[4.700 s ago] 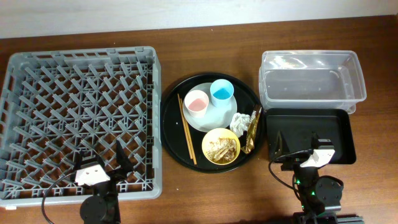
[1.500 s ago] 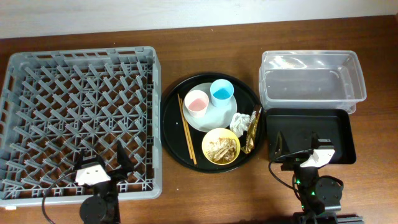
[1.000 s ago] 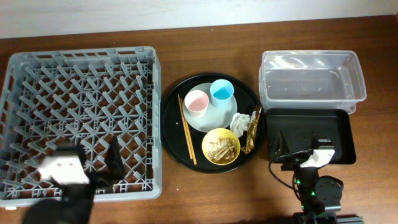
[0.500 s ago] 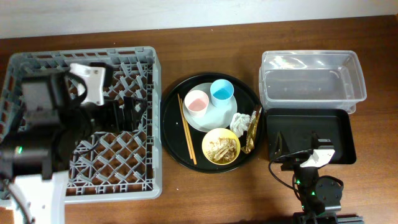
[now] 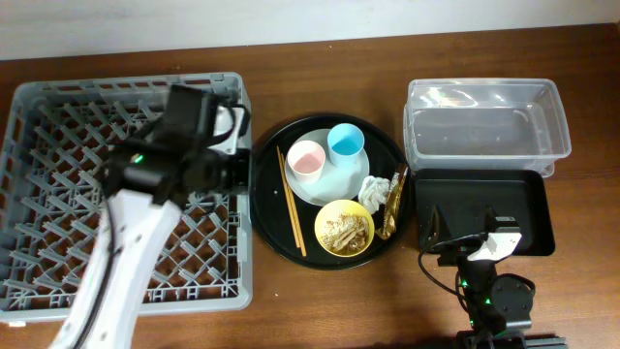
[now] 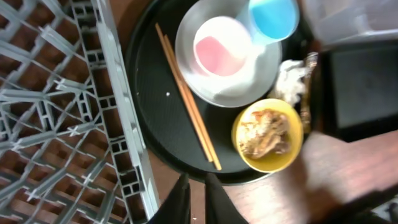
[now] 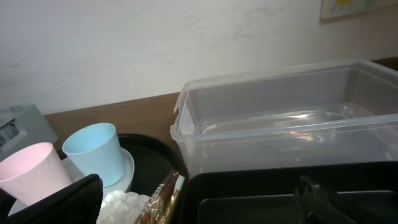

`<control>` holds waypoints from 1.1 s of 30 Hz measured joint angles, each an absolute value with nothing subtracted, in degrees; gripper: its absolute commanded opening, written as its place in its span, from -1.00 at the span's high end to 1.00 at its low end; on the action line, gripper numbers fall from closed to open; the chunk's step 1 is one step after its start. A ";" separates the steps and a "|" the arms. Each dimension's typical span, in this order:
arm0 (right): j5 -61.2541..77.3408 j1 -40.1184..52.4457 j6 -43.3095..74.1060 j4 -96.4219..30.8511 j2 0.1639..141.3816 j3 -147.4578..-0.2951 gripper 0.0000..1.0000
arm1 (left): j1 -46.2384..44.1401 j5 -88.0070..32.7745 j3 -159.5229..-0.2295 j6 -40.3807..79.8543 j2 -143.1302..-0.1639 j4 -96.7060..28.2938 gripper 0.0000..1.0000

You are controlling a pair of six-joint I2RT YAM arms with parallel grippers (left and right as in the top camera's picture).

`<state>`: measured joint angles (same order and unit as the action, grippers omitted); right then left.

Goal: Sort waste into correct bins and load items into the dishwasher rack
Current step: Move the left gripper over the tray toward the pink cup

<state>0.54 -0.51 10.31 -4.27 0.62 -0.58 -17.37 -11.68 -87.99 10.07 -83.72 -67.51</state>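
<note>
Brown wooden bench (image 5: 320, 291) carried the big grey dishwasher rack (image 5: 126, 82) on the left, a round black tray (image 5: 269, 199) in the middle, and on the right a clear plastic tub (image 5: 484, 89) with a shallow black rectangular tray (image 5: 528, 208) just beside it on the robot's side. On the round tray a pale plate (image 5: 334, 186) held a pink cup (image 5: 305, 158) and a light-blue cup (image 5: 346, 143), both upright and side by side. A pair of thin wooden chopsticks (image 5: 292, 204) lay just left of the plate. A yellow bowl (image 5: 321, 226) of beige food scraps (image 5: 345, 231) sat at the tray's near side. A crumpled white napkin (image 5: 374, 190) touched a shiny gold wrapper (image 5: 391, 208) next to the bowl. The left tool (image 6: 194, 198) hung over the rack's right edge, close to the round tray, its fingers drawn almost together and gripping nothing. The right tool (image 7: 196, 200) sat low over the black rectangular tray, spread wide and empty.
</note>
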 measured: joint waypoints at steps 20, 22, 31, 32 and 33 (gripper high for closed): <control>0.54 -0.51 10.28 -4.27 0.62 -0.58 -0.97 | -29.36 -3.99 -87.99 19.42 -99.29 -65.12 0.25; 0.54 -0.51 10.28 -4.27 0.62 -0.58 -0.97 | -30.63 -2.55 -87.99 21.08 -99.29 -65.12 0.20; 0.54 -0.51 10.28 -4.27 0.62 -0.58 -0.97 | -33.32 0.32 -87.59 24.99 -99.29 -63.77 0.19; 0.54 -0.51 10.26 -4.27 0.62 -0.58 -0.97 | -33.43 0.58 -87.05 25.43 -99.29 -62.94 0.19; 0.54 -0.51 10.28 -4.27 0.62 -0.58 -0.97 | -33.61 0.75 -86.28 25.80 -99.29 -62.00 0.19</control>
<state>0.54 -0.51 10.28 -4.27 0.62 -0.58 -33.61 0.75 -86.28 25.80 -99.29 -62.00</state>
